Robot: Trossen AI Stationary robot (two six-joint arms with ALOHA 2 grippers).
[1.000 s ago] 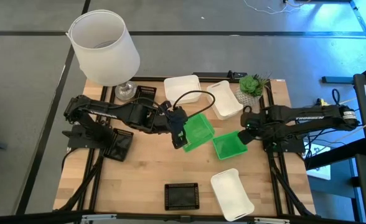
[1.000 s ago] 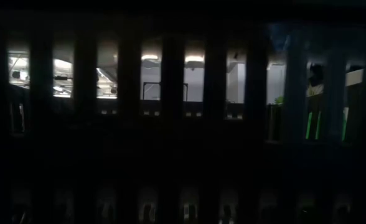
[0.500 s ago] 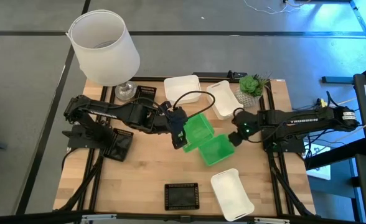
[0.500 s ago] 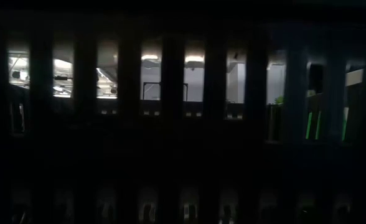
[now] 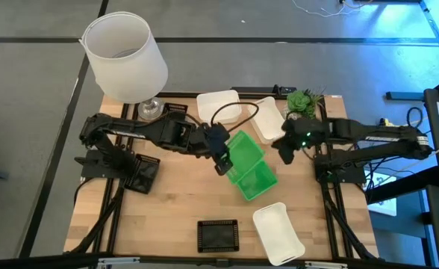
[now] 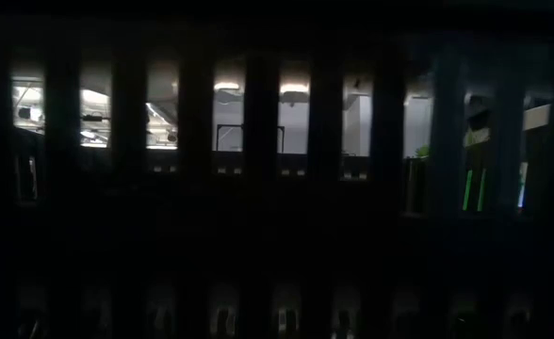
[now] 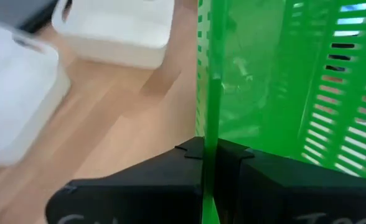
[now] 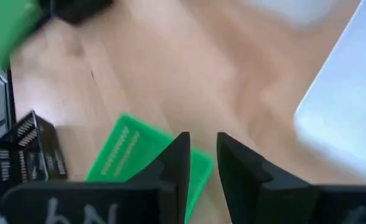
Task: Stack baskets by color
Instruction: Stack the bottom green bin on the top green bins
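Observation:
My left gripper (image 5: 221,162) is shut on a bright green basket (image 5: 244,149), which is tilted above the table's middle. The basket's lower side hangs over a second green basket (image 5: 257,181) that lies on the table; I cannot tell whether they touch. My right gripper (image 5: 285,152) hangs open and empty above the table, right of both, with the second green basket (image 8: 136,155) below it. Two white baskets (image 5: 219,104) (image 5: 268,119) lie at the far edge and a third (image 5: 279,232) at the near right. A black basket (image 5: 217,235) lies at the near edge. My left gripper pinches one thin slotted wall of the green basket (image 7: 209,124) between its two fingers, at the rim. The fingers come from the table's left, slanting down. The basket is tilted on edge and lifted off the wood, its open side toward the right.
A large white lampshade (image 5: 126,56) stands at the far left corner, with a black mesh piece (image 5: 173,110) beside its foot. A small potted plant (image 5: 303,102) stands at the far right. A dark slatted thing (image 6: 258,188) blocks most of the low view.
The second green basket has slid along the table toward the left, up to the held one. My right gripper has then risen and drawn back toward the far right, tipping as it went. My left gripper has rolled the held basket a little.

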